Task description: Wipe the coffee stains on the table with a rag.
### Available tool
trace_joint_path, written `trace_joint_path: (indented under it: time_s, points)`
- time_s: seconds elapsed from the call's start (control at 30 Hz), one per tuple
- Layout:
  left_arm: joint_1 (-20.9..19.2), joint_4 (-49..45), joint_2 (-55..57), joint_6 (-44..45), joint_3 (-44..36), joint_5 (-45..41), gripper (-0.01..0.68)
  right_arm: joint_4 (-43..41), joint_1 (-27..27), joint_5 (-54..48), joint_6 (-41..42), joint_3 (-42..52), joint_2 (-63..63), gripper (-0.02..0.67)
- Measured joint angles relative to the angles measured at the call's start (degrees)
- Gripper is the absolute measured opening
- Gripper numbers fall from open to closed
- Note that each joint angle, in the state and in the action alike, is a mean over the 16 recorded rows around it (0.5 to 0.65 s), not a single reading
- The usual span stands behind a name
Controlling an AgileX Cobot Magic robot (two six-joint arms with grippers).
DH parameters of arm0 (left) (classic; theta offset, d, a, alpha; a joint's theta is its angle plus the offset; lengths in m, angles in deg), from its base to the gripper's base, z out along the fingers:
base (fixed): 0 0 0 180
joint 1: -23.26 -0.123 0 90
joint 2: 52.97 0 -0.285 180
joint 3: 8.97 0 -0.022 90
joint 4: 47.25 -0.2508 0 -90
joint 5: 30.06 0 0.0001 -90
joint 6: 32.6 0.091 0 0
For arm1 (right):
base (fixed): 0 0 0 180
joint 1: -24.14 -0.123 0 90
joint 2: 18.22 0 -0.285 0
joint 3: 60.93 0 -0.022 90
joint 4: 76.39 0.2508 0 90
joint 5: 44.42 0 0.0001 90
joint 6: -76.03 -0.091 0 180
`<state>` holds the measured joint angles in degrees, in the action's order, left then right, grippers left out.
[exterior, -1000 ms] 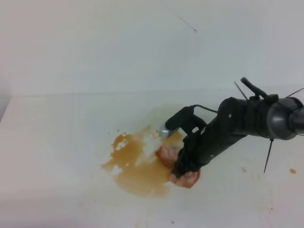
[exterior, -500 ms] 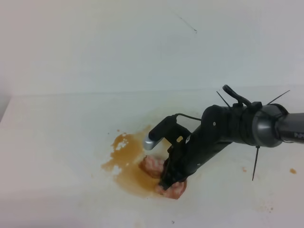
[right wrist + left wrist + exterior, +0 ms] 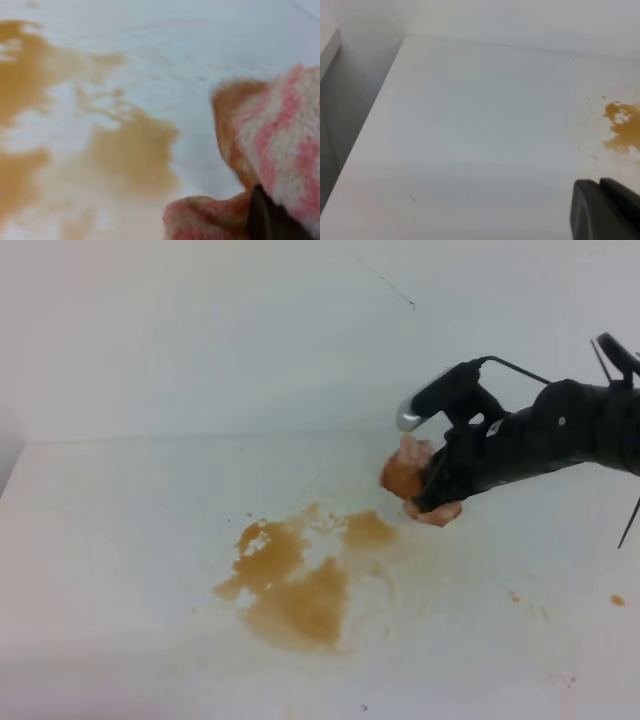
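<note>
Right now my right pincer (image 3: 432, 495) is closed on the rag (image 3: 405, 476), which bulges out on both sides of the black jaws as a lumpy pink and white wad stained orange-brown. In the high view the rag sits at the pincer's tip, toward the back of the table (image 3: 120, 540) near where it meets the wall (image 3: 200, 330); I cannot tell whether the cloth touches the surface or hangs just above it. The arm (image 3: 560, 435) reaches in from the right edge. The coffee stains (image 3: 295, 585) lie apart from the rag, in front of it and to the left, an amber blotch with ragged edges and a paler tan smear trailing toward the rag. My right wrist camera shows the striped cloth at lower right, the brown puddle spreading left. Of my left pincer (image 3: 607, 210) I see only a dark corner, so I cannot tell how it stands.
</note>
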<state>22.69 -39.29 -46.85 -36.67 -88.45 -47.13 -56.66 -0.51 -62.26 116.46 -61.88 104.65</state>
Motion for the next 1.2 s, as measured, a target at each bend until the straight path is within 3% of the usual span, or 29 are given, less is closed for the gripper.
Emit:
trace_joint_path:
  time_s: [0.23, 0.47, 0.77, 1.2]
  points:
    - [0.0, 0.0, 0.0, -0.01, 0.0, -0.12, -0.003, 0.01, 4.45, -0.08, -0.08, 0.0, 2.99, 0.043]
    - [0.0, 0.0, 0.1, 0.0, 0.14, 0.0, -0.002, 0.52, 5.12, -0.97, -0.02, -0.65, 7.51, 0.04]
    - [0.0, 0.0, 0.1, 0.0, 0.14, 0.0, -0.002, 2.55, 2.17, -5.15, 0.05, -8.07, 13.55, 0.04]
    - [0.0, 0.0, 0.0, 0.0, 0.0, 0.0, -0.001, 5.21, -6.01, -20.02, 0.94, -25.56, 22.4, 0.043]
